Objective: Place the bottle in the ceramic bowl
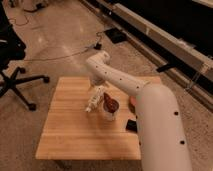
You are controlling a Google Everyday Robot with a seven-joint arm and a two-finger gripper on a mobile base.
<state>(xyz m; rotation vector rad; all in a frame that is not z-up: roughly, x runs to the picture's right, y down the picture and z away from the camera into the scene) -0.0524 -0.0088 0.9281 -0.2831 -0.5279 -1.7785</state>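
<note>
My gripper (96, 98) hangs over the back part of the wooden table (65, 130), at the end of the white arm that reaches in from the lower right. Its jaws stand open. The bottle (91, 105), slim, white and tilted, sits just below and left of the gripper's tip; I cannot tell if they touch. The ceramic bowl (110, 108), white outside and dark brown inside, stands right beside the bottle, to its right.
A black phone (131, 125) lies on the table by the arm. An orange-red thing (132, 101) shows half hidden behind the arm. A black office chair (12, 65) stands at the left, with cables and a dark box (114, 34) on the floor behind.
</note>
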